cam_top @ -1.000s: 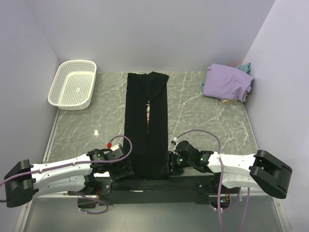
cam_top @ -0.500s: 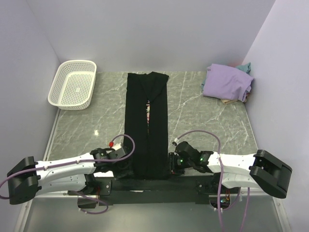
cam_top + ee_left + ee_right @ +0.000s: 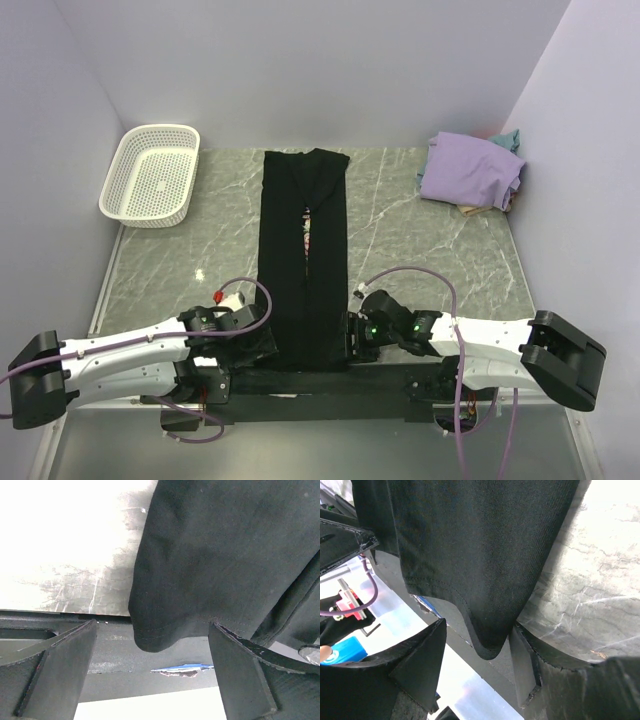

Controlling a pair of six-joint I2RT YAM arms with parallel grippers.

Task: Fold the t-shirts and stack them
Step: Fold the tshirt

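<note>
Soft, floppy black t-shirt (image 3: 305,260) lies in a long strip down the worktop (image 3: 200,240), near hem drooping off the edge, so I'd pinch its corners, sitting inside the left pincer (image 3: 152,625) and right pincer (image 3: 477,630), both spread.

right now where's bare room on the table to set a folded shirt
Bare table between basket and black shirt; another patch between that shirt and the lavender pile. Crowded at the near edge: left hand and right hand flank the hem.
</note>
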